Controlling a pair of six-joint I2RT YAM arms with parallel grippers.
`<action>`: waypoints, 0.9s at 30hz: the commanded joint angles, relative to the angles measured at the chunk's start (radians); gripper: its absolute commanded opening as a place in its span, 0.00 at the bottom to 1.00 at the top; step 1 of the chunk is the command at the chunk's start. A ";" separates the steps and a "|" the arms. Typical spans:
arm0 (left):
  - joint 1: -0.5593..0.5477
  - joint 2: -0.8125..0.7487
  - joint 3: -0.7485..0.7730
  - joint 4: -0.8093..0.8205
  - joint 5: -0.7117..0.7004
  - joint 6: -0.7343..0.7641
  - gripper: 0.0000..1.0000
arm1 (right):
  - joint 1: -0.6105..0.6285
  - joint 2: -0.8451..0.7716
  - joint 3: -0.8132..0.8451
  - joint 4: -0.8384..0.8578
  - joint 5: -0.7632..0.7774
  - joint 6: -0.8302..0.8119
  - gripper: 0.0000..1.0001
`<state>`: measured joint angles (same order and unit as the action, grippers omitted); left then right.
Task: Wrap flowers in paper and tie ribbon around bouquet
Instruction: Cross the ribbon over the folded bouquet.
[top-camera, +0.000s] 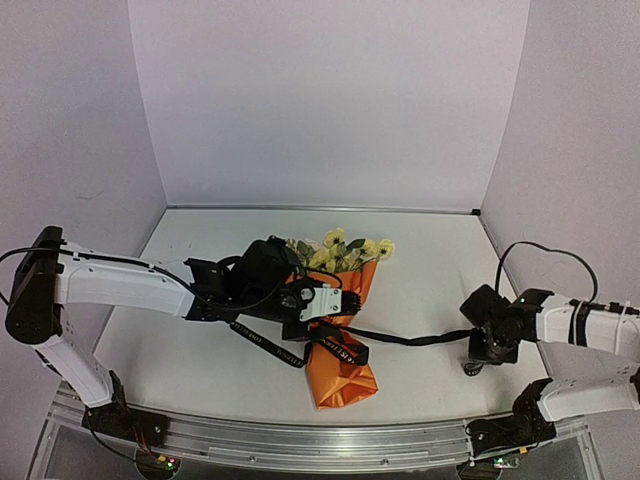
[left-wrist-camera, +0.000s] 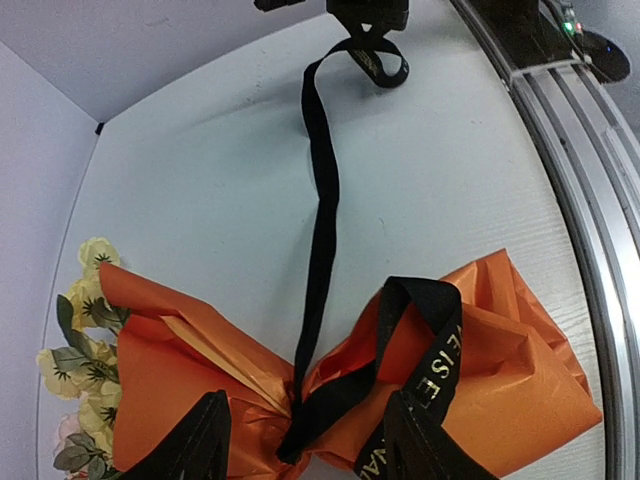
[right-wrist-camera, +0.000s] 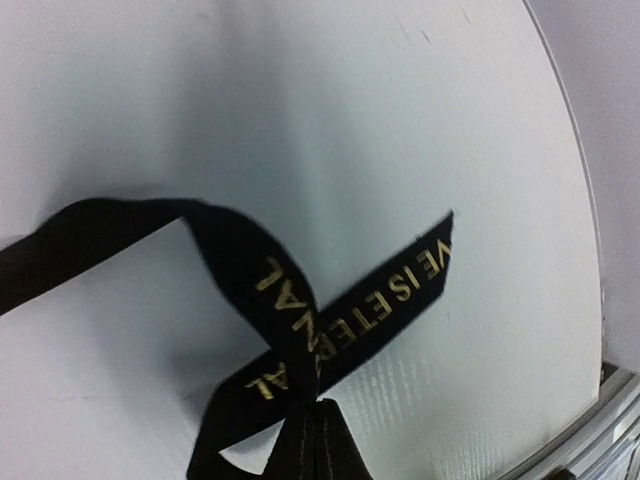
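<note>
The table (top-camera: 200, 350) carries everything, and the bouquet (top-camera: 345, 345) lies near its middle, a little to my right side, with the blooms pointing to the far wall. The paper (left-wrist-camera: 500, 340) is already rolled around the stems, orange side out, and it is squeezed narrow at one place like a waist. The flowers (top-camera: 345, 250) come out at the far end of the cone.

The ribbon (top-camera: 410, 340) is crossed around that waist. One loop of it stands up beside the waist, and one long end runs over the bare table to my right side.

My left pincer (left-wrist-camera: 300, 455) has its jaws about half apart, one on each side of the waist. I cannot tell whether they press on the paper. My right pincer (right-wrist-camera: 320, 445) is closed tight on the far end of the ribbon, which folds over itself just in front of the tips.

I judge that the wrapping is done and the tying is in hand. The next move asks for a steady pull to the right, so the ribbon tightens at the waist, while the left side stops the bouquet from sliding. A hard pull may drag the cone or tear the thin paper.
</note>
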<state>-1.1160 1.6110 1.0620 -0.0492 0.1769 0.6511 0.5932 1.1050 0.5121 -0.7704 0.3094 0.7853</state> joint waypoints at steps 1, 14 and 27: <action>0.062 -0.100 -0.023 0.160 0.085 -0.110 0.54 | -0.003 0.031 0.269 -0.030 -0.091 -0.263 0.00; 0.168 -0.100 0.009 0.303 0.234 -0.174 0.53 | 0.032 0.319 0.945 -0.186 -0.695 -0.414 0.00; 0.170 -0.117 0.058 0.172 0.403 -0.245 0.57 | 0.185 0.514 1.306 -0.216 -0.560 0.072 0.00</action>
<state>-0.9498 1.5125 1.0663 0.1676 0.5214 0.4206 0.7273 1.5761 1.7152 -0.9717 -0.3010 0.6524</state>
